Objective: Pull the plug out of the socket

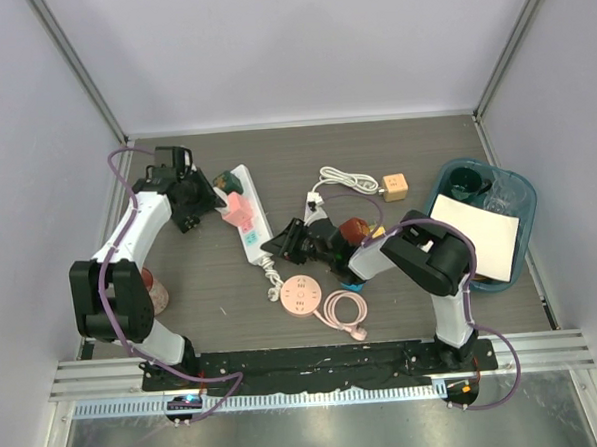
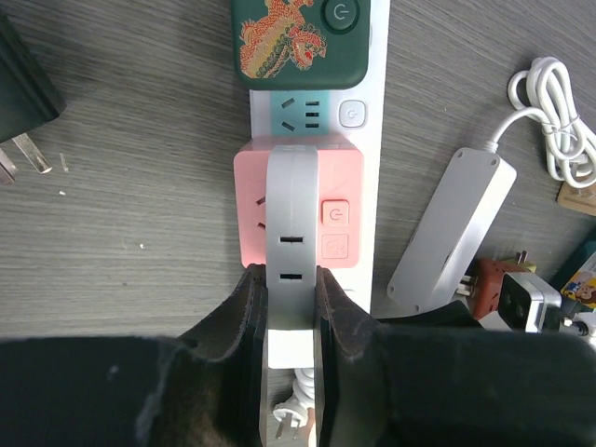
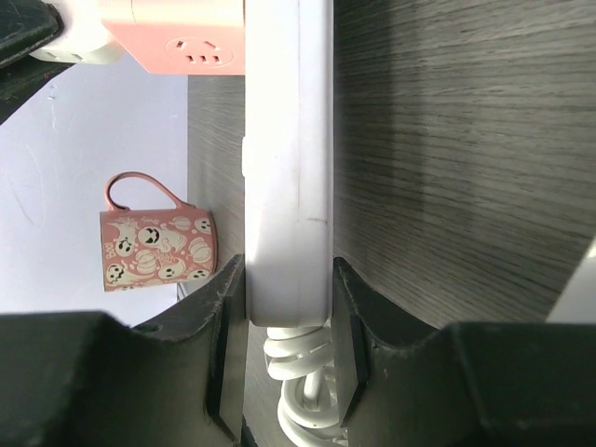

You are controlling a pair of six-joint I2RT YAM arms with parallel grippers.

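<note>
The grey plug (image 2: 291, 214) sits on the pink adapter (image 2: 250, 223), which is plugged into the white power strip (image 2: 374, 140), and my left gripper (image 2: 290, 284) is clamped tight on the plug's near end. My right gripper (image 3: 287, 270) pinches only the cord end of the strip. If I pull off-axis, I'd expect the pink adapter to come away too, or the strip to lever up and slip.

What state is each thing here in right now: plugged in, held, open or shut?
grey plug: seated in pink adapter, not yet pulled.
pink adapter: plugged into power strip.
green adapter: plugged into power strip.
power strip: held up off the table, clamped at its cord end.
left gripper: shut on grey plug.
right gripper: shut on power strip.
</note>
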